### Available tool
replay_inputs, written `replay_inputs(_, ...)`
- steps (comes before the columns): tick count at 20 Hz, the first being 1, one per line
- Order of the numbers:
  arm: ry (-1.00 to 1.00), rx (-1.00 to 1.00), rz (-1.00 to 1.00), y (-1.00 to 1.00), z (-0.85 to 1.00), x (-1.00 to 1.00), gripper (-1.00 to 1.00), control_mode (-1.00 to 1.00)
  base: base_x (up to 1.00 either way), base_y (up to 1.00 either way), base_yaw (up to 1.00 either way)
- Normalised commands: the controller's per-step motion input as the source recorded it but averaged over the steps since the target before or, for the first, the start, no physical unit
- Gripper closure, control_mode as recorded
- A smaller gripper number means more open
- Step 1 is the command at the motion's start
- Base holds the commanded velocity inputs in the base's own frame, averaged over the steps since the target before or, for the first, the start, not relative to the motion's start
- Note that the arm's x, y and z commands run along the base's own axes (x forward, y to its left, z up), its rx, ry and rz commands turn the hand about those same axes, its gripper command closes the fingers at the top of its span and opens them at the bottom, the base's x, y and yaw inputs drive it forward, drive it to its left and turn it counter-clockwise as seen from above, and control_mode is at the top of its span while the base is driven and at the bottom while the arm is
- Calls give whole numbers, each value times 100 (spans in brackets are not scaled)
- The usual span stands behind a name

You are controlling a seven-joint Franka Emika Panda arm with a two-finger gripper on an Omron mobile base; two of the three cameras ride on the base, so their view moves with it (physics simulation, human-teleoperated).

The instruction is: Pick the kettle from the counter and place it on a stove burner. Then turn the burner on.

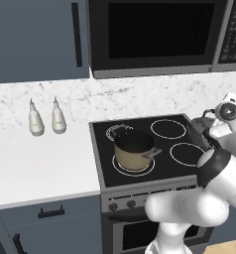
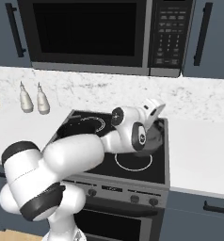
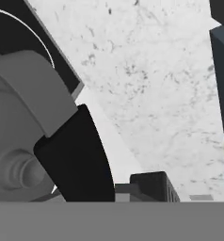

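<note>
Your gripper [image 1: 207, 119] sits at the right edge of the cooktop [image 1: 145, 171] in the left base view, and the dark grey shape under it looks like the kettle [image 1: 198, 130], hanging over the back right burner area. The tan pot [image 1: 134, 149] is parked on the front left ring, two white bottles [image 1: 45, 119] stand on the counter [image 1: 40, 163].

From the right base view the arm covers most of it, but you can see the kettle [image 2: 154, 136] tucked under the wrist, above the glass and just behind the front right burner ring [image 2: 132, 161].

Hand view: the lid knob [image 3: 20, 172] and the black handle [image 3: 78, 155] are right up against the camera, one finger tip [image 3: 149, 186] just beside the handle. I'd say you're closed on the handle, mid-carry.

Next you need to lower it centred on a free ring, let go, then go for the knobs [image 2: 132, 198] on the front.
</note>
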Motion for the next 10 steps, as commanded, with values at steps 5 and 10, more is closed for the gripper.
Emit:
replay_inputs(5, -16, 0, 7, 9, -15, 5, 100, -100, 0, 0, 0)
replay_inputs(10, -4, 0, 0, 23, -5, 17, 100, -100, 0, 0, 0)
